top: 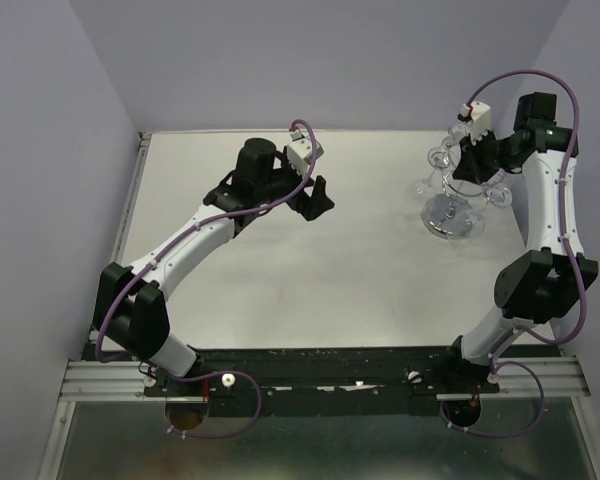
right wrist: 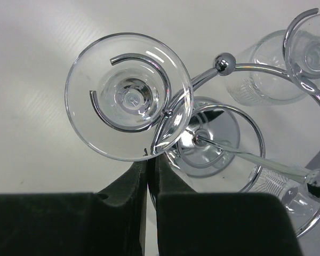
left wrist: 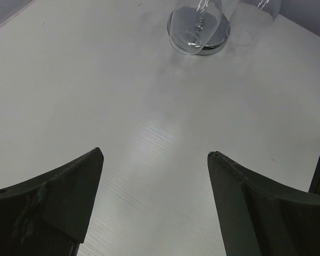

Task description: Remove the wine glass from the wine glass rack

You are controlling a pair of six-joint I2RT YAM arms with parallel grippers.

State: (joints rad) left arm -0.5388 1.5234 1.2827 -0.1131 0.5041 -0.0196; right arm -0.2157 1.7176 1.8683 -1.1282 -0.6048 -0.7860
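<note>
The chrome wine glass rack (top: 448,216) stands at the table's far right, with several clear glasses hanging upside down from its curled hooks. In the right wrist view a wine glass foot (right wrist: 129,96) sits in a spiral hook, next to the rack's ball-tipped arm (right wrist: 224,62). My right gripper (right wrist: 152,157) is over the rack (top: 462,152). Its jaws are closed to a thin gap on the rack's ring wire beside that foot. My left gripper (top: 320,195) is open and empty above the table's middle. Its view (left wrist: 154,154) shows a hanging glass bowl (left wrist: 196,26) and the rack's base (left wrist: 220,41) far ahead.
Other hanging glasses (right wrist: 266,74) crowd the rack's right side. Grey walls (top: 40,150) close in the white table (top: 280,280) on the left, back and right. The right arm's elbow (top: 535,285) stands near the table's right edge.
</note>
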